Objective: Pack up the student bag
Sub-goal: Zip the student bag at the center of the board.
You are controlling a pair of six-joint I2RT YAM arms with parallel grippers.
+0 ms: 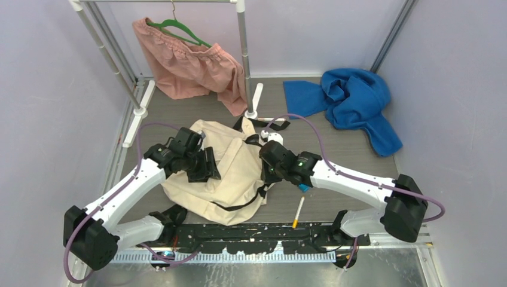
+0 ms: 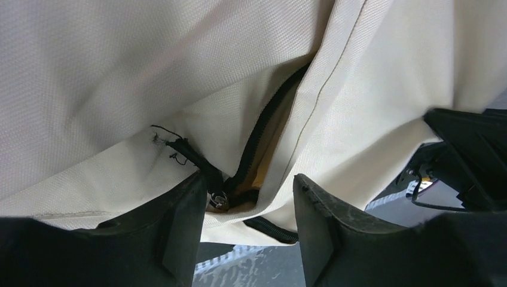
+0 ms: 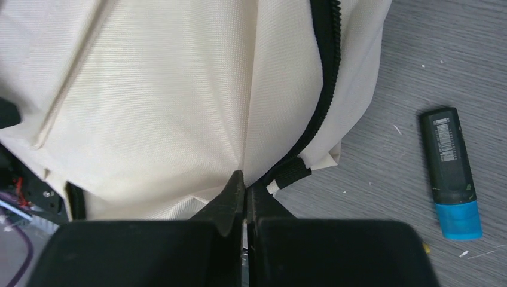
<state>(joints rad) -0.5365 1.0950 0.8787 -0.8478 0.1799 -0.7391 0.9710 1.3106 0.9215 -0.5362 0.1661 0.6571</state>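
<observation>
The student bag [image 1: 230,179] is a cream-beige fabric backpack with black straps, lying crumpled in the middle of the table. My left gripper [image 1: 206,168] is at its left side. In the left wrist view its jaws [image 2: 248,206] stand open around a fold of the bag [image 2: 149,72], with the black zipper [image 2: 263,128] and its metal slider [image 2: 219,200] close to the left finger. My right gripper [image 1: 267,169] is at the bag's right edge. In the right wrist view it [image 3: 246,182] is shut, pinching a fold of the bag fabric [image 3: 161,101] beside the zipper end [image 3: 326,89].
A black highlighter with a blue cap [image 3: 451,173] lies on the grey table right of the bag, partly under the right arm [image 1: 304,187]. A white pen with a yellow tip [image 1: 298,212] lies near the front. A blue fleece cloth [image 1: 353,101] is back right, a pink garment [image 1: 191,66] hangs on a rack back left.
</observation>
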